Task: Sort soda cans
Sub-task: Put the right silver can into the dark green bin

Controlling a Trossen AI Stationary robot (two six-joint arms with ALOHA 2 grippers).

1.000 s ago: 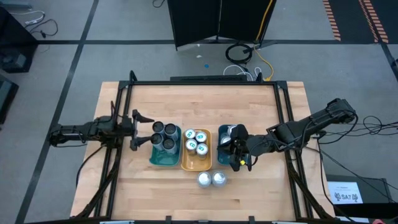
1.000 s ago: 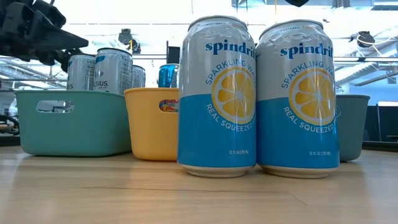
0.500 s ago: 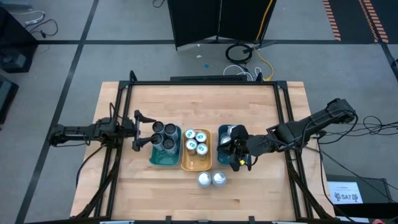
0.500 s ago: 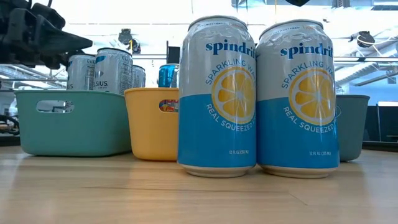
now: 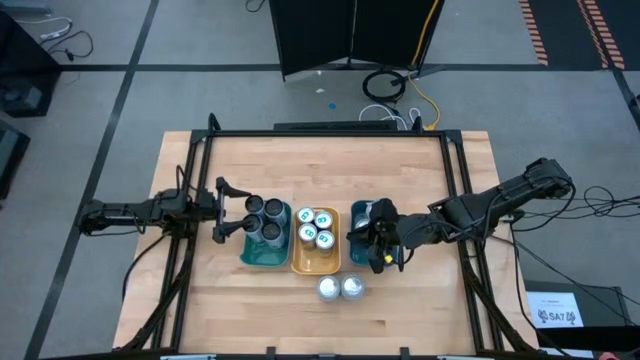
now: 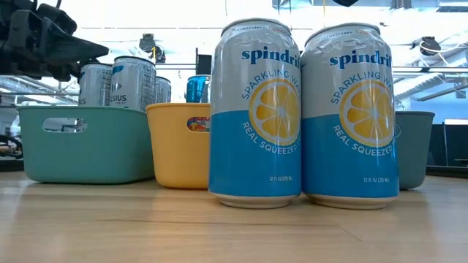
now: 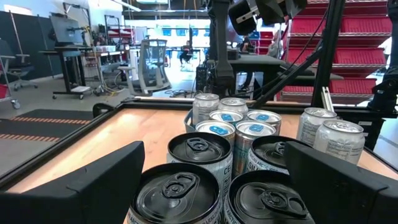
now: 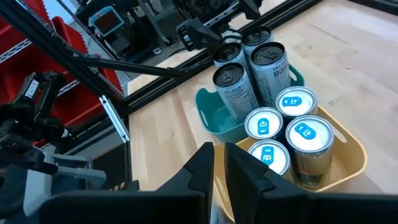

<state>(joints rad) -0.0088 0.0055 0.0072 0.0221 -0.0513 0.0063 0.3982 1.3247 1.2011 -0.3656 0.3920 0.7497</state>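
Left tool [image 5: 222, 210]: fingers apart, at 9 o'clock of the teal tray [image 5: 262, 256] holding four dark-topped cans [image 5: 264, 217].
Right tool [image 5: 372, 243]: fingers together, over the blue tray [image 5: 356, 212], apparently empty-handed.
Orange tray [image 5: 314, 264]: four blue-marked cans [image 5: 314, 227].
Counter [image 5: 250, 310]: two Spindrift cans [image 5: 340, 288] at 6 o'clock.

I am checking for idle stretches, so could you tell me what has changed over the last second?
Almost nothing: the left gripper stayed by the teal tray, jaws open. The right gripper stayed shut over the blue tray; the two loose cans did not move.
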